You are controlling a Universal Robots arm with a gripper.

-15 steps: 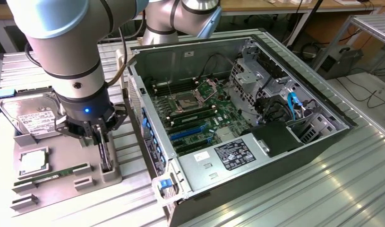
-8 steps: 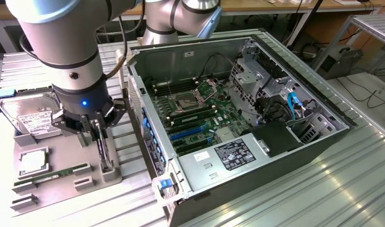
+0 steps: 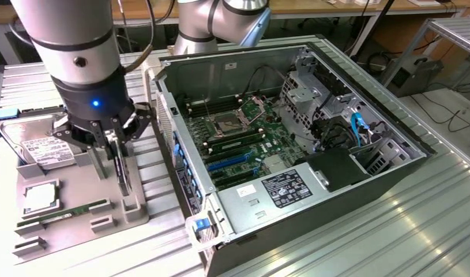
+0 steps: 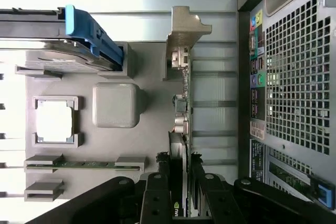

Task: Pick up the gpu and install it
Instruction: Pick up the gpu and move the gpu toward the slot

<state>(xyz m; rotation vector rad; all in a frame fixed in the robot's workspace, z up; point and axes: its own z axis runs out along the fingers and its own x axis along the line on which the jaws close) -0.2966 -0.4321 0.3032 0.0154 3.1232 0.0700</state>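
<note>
Pincer (image 4: 179,171) tight around gpu (image 4: 181,106) (upright)

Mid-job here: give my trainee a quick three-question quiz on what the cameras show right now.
1. True or false: the gpu already sits inside the computer case.
2. The gripper is at: A) the hard drive, B) the gpu, C) the memory stick.
3. Fill in: the gpu is held ___ above the grey tray.
Key: 1 false; 2 B; 3 on edge.
</note>
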